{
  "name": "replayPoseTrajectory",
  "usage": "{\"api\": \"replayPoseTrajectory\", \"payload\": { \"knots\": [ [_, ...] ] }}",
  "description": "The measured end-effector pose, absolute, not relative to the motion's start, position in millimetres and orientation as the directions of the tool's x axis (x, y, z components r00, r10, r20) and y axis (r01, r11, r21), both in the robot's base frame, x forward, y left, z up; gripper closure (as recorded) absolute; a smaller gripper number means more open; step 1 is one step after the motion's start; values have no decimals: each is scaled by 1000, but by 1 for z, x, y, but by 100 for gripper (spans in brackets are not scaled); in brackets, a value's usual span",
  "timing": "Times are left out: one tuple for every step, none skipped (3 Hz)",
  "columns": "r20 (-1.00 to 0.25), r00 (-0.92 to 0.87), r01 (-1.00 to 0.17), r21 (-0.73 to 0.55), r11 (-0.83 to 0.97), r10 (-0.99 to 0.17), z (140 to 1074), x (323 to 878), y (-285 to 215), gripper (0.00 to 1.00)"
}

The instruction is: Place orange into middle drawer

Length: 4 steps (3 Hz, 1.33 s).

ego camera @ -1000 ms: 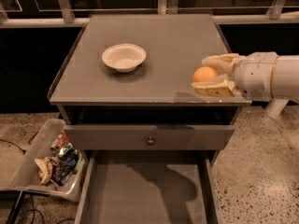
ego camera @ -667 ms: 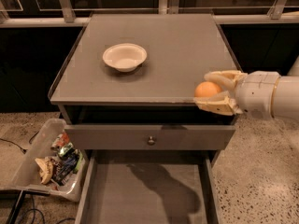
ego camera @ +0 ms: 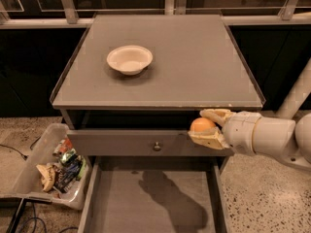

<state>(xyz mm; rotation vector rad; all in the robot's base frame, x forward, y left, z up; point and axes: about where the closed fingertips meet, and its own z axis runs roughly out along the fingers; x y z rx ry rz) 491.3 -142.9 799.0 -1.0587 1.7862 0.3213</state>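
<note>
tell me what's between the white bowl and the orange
Camera view: only bare tabletop between white bowl and orange; the gripper holds it below the front edge.

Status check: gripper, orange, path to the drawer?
Gripper shut on orange, in front of the knobbed drawer front. Middle drawer open below. Nothing seen in between.

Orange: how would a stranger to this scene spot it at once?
Find the gray cabinet, then its front edge at the picture's right, above the open drawer. There the gripper holds the orange, the only round orange thing; the bowl on top is white.
</note>
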Motion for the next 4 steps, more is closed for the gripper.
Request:
{"api": "replayPoseTrajectory", "payload": {
  "knots": [
    [-849,-124,-777,-239,583,-513,799,491,-143,100],
    [-853,-169,-785,-186,591,-493,773,491,-136,100],
    [-857,-256,-775,-95,625,-448,725,488,-130,100],
    [-854,-312,-759,-38,649,-416,678,484,-127,100]
  ]
}}
